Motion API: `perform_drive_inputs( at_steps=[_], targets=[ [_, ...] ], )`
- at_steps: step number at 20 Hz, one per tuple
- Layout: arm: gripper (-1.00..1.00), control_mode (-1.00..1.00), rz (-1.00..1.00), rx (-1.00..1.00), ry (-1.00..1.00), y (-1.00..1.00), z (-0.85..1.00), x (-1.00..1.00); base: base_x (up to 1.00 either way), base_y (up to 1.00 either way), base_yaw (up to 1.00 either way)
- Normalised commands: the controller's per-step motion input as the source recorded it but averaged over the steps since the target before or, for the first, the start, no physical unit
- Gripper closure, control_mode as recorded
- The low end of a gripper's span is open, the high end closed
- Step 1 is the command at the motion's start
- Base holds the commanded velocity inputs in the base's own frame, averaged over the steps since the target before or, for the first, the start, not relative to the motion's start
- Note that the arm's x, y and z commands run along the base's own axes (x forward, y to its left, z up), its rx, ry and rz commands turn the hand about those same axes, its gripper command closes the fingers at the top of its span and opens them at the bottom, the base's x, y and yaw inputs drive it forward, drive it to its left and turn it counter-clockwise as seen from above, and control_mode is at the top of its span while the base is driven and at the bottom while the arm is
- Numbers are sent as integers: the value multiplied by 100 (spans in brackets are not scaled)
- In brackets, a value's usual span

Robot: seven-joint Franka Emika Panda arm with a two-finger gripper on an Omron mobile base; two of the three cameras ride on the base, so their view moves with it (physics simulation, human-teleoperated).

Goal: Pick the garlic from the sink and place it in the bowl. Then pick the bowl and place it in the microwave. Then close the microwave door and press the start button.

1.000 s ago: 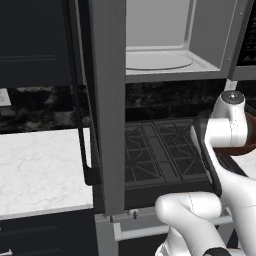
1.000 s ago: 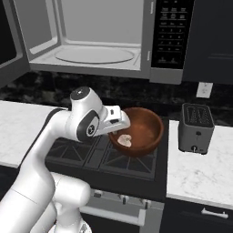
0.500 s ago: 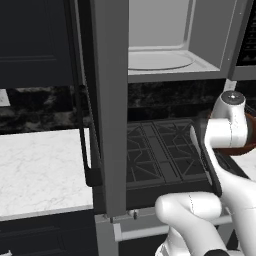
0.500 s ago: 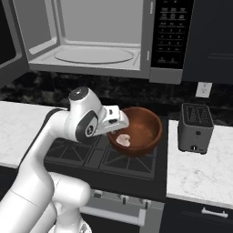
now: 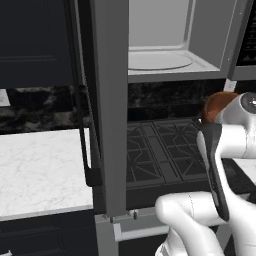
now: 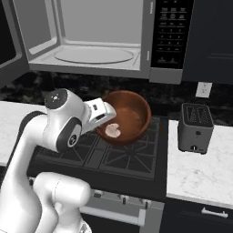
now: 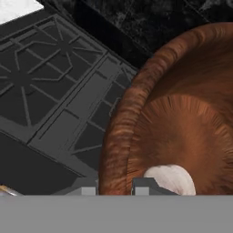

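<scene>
We see the stove (image 5: 165,150) and open microwave (image 6: 95,41) from behind on both sides; our hand camera looks closely past the fingers (image 7: 143,185).

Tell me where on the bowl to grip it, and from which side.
Grip the bowl by its thin rim, one jaw inside and one outside the wall. The bowl is too wide to span, and the garlic sits inside. The gripper already clamps the near rim like this, approaching from the arm's side.

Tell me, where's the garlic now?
In the right base view, the garlic lies inside the bowl, near its left rim, held above the stove below the open microwave.
</scene>
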Motion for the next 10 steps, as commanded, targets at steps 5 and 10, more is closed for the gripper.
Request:
perform_drive_inputs(
  at_steps=[5,10],
  targets=[
    [100,-100,17,-15,-1,31,74,-36,0,0,0],
    [100,-100,17,-19,0,26,81,-13,0,0,0]
  ],
)
